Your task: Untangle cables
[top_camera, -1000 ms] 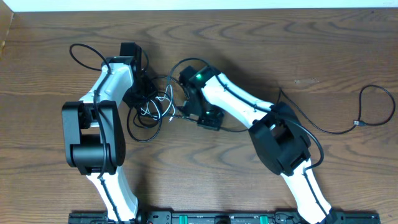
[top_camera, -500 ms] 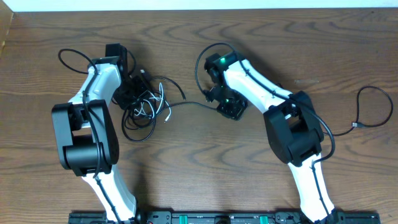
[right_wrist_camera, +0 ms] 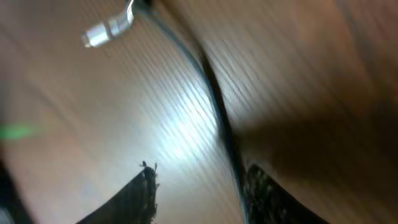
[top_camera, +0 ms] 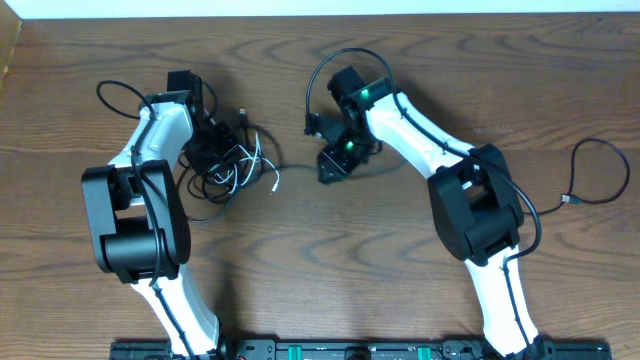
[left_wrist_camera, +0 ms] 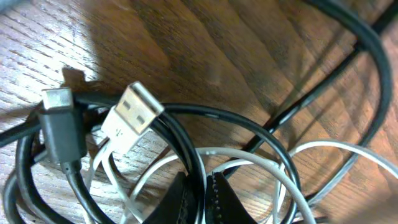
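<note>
while the cables (top_camera: 240, 165) are lying tangled at the overhead view's left centre, the left gripper (left_wrist_camera: 200, 186) is sitting pressed together among them and the right gripper (right_wrist_camera: 199, 174) is hanging spread beside one black strand (right_wrist_camera: 214, 106).

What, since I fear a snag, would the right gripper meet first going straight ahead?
Likely the black cable ahead of the right gripper, then the table behind it; blur hides the depth.
</note>
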Tool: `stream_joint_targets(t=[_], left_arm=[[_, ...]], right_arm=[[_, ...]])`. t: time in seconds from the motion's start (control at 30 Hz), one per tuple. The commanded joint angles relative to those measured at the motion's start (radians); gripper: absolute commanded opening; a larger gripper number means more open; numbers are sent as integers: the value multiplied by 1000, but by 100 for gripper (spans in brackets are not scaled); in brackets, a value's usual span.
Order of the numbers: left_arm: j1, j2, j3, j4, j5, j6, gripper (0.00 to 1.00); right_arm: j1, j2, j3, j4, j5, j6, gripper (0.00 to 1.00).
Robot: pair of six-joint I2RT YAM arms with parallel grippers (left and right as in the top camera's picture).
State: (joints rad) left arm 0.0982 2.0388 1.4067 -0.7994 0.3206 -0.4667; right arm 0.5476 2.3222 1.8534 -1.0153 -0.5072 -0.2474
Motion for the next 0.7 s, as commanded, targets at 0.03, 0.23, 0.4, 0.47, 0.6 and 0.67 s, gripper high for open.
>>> stream_joint_targets(t=[0.03, 0.23, 0.4, 0.47, 0.6, 0.67], left_arm=[[0, 19, -11, 2, 1, -2, 8], [1, 19, -11, 1, 1, -2, 7], [1, 19, -11, 2, 1, -2, 8], [1, 19, -11, 5, 1, -2, 8], [1, 19, -11, 9, 1, -2, 8], [1, 19, -11, 9, 1, -2, 7]], right_arm=[[35, -33, -3, 67, -157, 456, 34], [76, -33, -3, 154, -126, 763, 41], [107, -33, -3, 217, -37, 953, 43], [119, -32, -3, 218, -17, 1067, 44], [163, -31, -7, 218, 98, 1219, 36], [187, -31, -14, 220, 173, 1330, 38]])
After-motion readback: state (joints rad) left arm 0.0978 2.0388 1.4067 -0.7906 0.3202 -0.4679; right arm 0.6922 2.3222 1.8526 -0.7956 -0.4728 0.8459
